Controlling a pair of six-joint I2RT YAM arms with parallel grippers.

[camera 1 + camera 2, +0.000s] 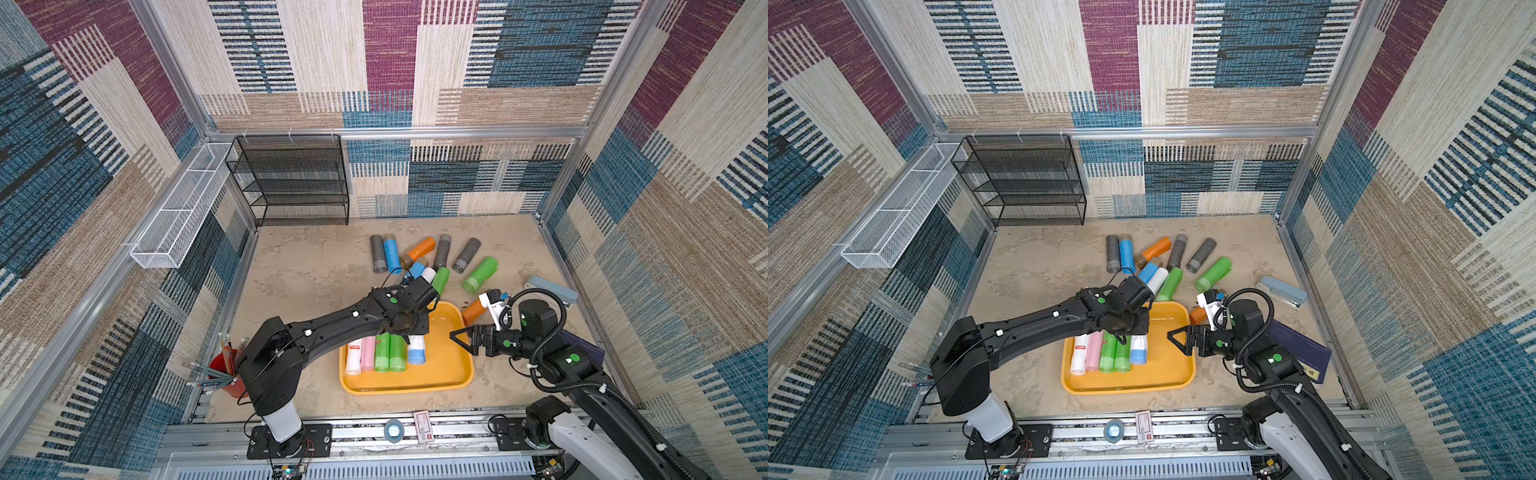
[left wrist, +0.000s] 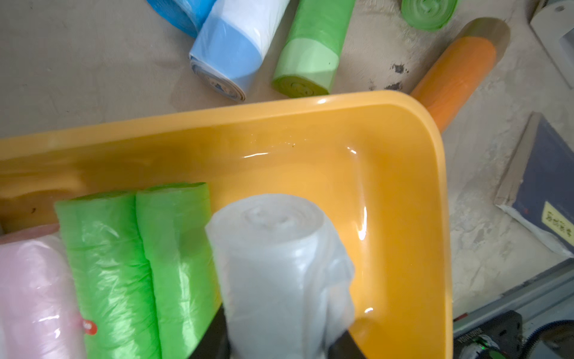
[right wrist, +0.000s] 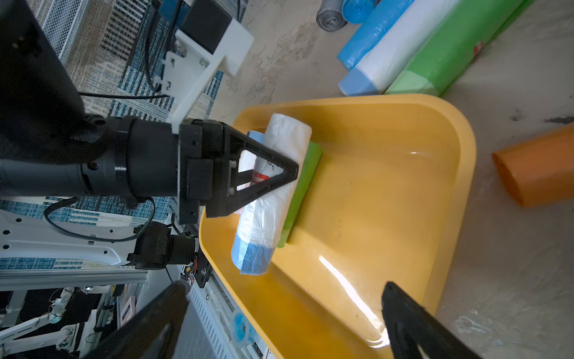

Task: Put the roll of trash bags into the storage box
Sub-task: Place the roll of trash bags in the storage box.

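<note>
L claw (image 3: 287,171): narrow, clamped across the mid of the trash-bag roll (image 3: 270,214), a white roll w/ a blue end. Roll sticks out past my fingers (image 2: 344,343) on both sides, blue end toward my base.

Roll sits inside the outline of the storage box (image 1: 415,390), low, on the left half. It lies parallel to the nearer green roll (image 1: 397,353) and partly overlaps it in the R wrist view. Can't tell if it touches the box floor.

Same row, going left: 2nd green roll (image 1: 382,353), pink roll (image 1: 368,353), white roll w/ red label (image 1: 354,357). Right half of the box is bare.

R claw (image 3: 279,323): wide, nothing between the jaws, over the box's right rim, apart from the roll.

Surface: sandy beige table (image 1: 311,282). Loose rolls (image 1: 442,251) in grey, blue, orange and green lie beyond the box. One orange roll (image 1: 473,311) sits at its far right corner. Stapler (image 1: 550,289) and dark blue book (image 1: 1304,353) on the right. Red cup w/ pencils (image 1: 226,372) near left.

Room: patterned fabric walls. Black mesh rack (image 1: 291,180) at back, white wire basket (image 1: 183,208) on the left wall.
</note>
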